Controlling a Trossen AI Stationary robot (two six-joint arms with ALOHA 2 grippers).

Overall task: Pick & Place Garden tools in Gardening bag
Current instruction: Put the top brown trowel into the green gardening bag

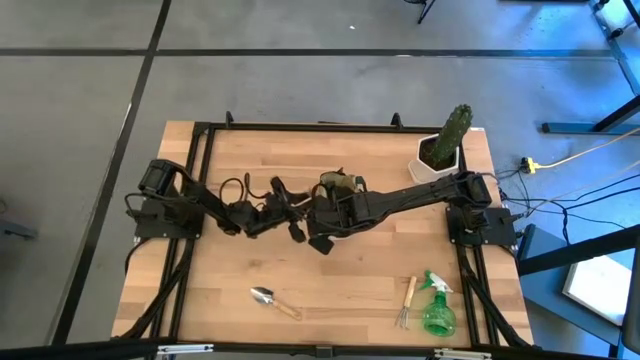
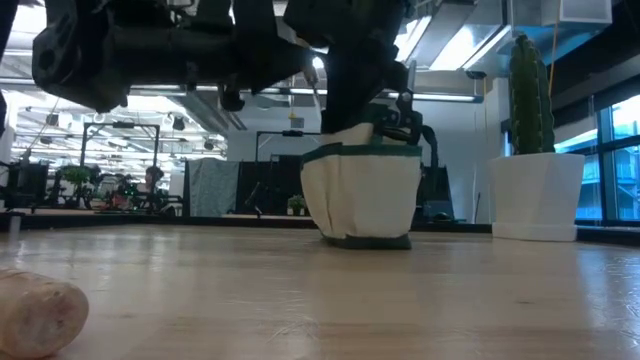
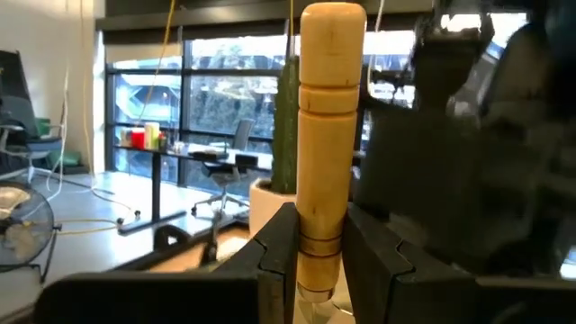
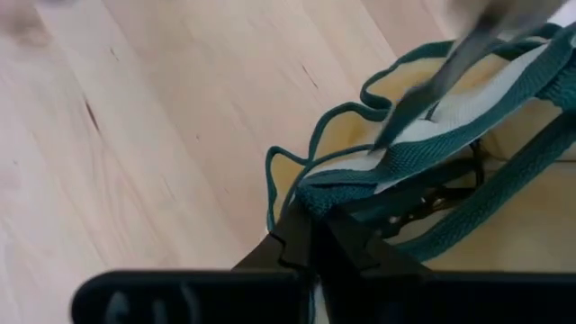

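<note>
Wooden boards fill the middle of the high view, and both arms meet at the table's centre. The left gripper (image 1: 290, 222) reaches in from nine o'clock; the right gripper (image 1: 322, 238) stretches across from three o'clock, over the gardening bag (image 1: 340, 185), which is mostly hidden under it. Toward six o'clock lie the trowel (image 1: 274, 302), and farther toward five o'clock the hand fork (image 1: 406, 301) just beside the green spray bottle (image 1: 436, 310). The cactus (image 1: 452, 138) stands in its white pot at about one o'clock.

At table height, the bag (image 2: 362, 195) sits upright at the middle, its beige sides sagging slightly, with the dark arms crowding above its mouth. The cactus (image 2: 534, 95) rises at three o'clock, well apart from the bag.

Past the left wrist, the fingers (image 3: 279, 256) are clamped on the lower end of a wooden handle (image 3: 326, 135), which stands upright. It looks stiff, light and smooth; a grip low on the grooved end seems sound, though the varnish may slip.

Past the right wrist, the right gripper (image 4: 317, 241) is pinched tight on the bag's green webbing strap (image 4: 405, 153). The fabric is soft and floppy, so my judgement is that holding the strap keeps the mouth open for the tool.
</note>
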